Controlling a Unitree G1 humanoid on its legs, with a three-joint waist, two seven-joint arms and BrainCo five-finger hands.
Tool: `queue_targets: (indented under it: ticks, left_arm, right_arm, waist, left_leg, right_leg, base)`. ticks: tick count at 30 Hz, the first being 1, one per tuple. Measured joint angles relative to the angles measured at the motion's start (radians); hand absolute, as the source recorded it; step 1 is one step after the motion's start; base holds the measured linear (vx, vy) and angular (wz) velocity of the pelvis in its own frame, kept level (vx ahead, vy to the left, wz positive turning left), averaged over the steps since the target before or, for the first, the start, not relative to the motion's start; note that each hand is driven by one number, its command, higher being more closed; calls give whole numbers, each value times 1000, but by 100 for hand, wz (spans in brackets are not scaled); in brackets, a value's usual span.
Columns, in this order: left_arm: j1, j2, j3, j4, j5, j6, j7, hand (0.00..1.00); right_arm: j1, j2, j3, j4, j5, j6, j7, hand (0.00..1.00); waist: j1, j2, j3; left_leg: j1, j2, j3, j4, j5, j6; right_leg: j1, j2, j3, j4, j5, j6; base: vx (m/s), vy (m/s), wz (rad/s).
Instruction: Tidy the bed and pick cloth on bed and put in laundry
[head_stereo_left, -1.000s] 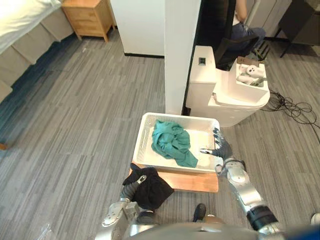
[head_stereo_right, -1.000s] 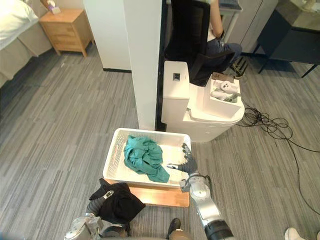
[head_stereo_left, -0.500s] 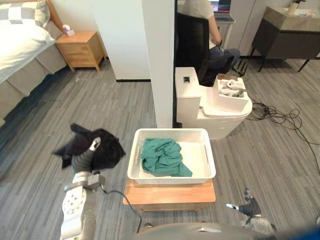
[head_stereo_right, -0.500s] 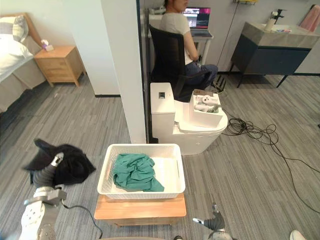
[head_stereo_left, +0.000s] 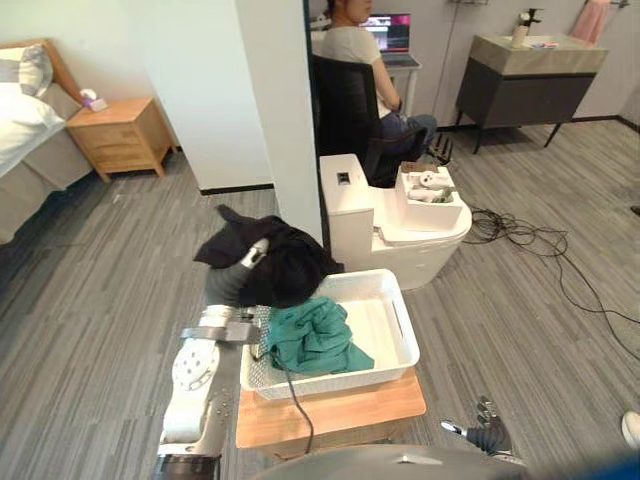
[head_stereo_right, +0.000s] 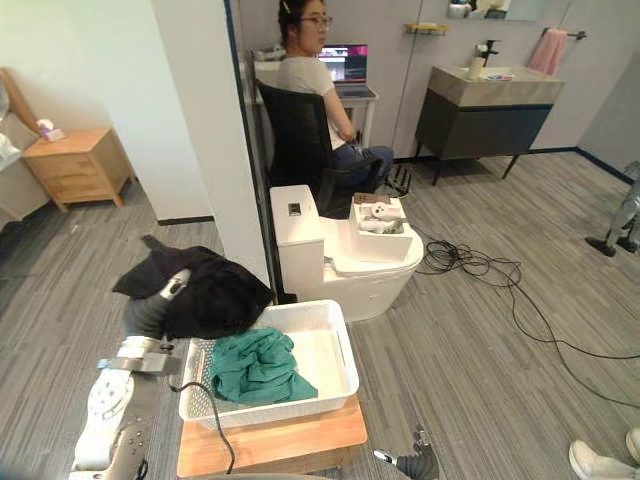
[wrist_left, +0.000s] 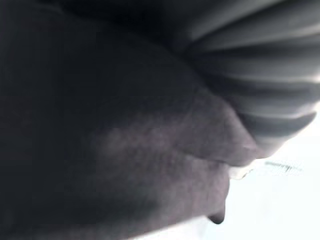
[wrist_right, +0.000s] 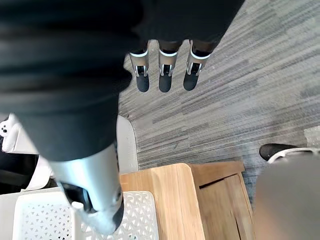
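White laundry basket (head_stereo_left: 408, 335) on a low wooden stand (head_stereo_left: 340, 408), open-topped, with bare room on its right side. Raised over the basket's left end, clear of the rim, a black cloth (head_stereo_left: 285, 265), bunched and draped over the left hand (head_stereo_left: 232, 285), with loose folds hanging off on both sides. Inside the basket, a green cloth (head_stereo_left: 312, 338), crumpled into the left half. Grip beneath the black fabric closed round the cloth, dark folds lying close against the left wrist view. Right hand (head_stereo_left: 483, 437) low at the robot's right, about level with the stand's top and well apart from the basket, fingers (wrist_right: 165, 70) straight, side by side, holding nothing. Judged a light, soft, limp garment: no stiffness, nothing fragile, more apt to sag, trail and catch on the perforated rim than to slip away whole. Best held at the thick bunched middle, not by a hanging edge, with trailing corners gathered in before letting go. Safest let down low over the free right side, beside the green heap, not draped across the rim
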Motion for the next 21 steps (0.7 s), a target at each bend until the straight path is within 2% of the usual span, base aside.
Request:
queue_targets:
  ticks: [2,5,12,18,21]
  left_arm:
    - [-54,-20,-40,65,38,30,5,100]
    - [-116,-32,-67,152,55,68,7,100]
    - [-200,-34,-96,295,65,108,71,100]
    - [-229,-35,-99,400,105,157,70,100]
    - [-238,-30,-105,424,111,155,69,100]
  right_arm:
    - [7,-2,0,0,-1,-9,7,0]
    - [26,-2,1,-1,-2,-9,11,0]
    - [37,-3,0,-2,1,-9,20,0]
    - [45,-3,-10,-1,11,-9,22,0]
    - [36,-2,-9,-1,40,-9,22,0]
  waist:
    - [-1,10,-13]
    - [-20,18,-24]
    - [-34,12,-24]
    - [-37,4,-15]
    - [-48,2,-9]
  left_leg:
    - [17,7,72,0,-22,-3]
    - [34,14,152,0,-3,-13]
    - [42,11,178,0,-4,-14]
    - [38,12,202,0,-8,-18]
    - [-5,10,211,-1,-12,-24]
  right_leg:
    - [0,-1,19,0,0,0]
    - [-1,-4,37,0,0,0]
    - [-12,-2,71,3,0,1]
    - [-36,2,97,16,-2,-1]
    - [-91,3,113,27,-4,-4]
  base:
    - [2,21,-22]
    - [6,8,-10]
    - [-19,-14,-14]
    - [-33,-25,-9]
    - [-41,-30,-17]
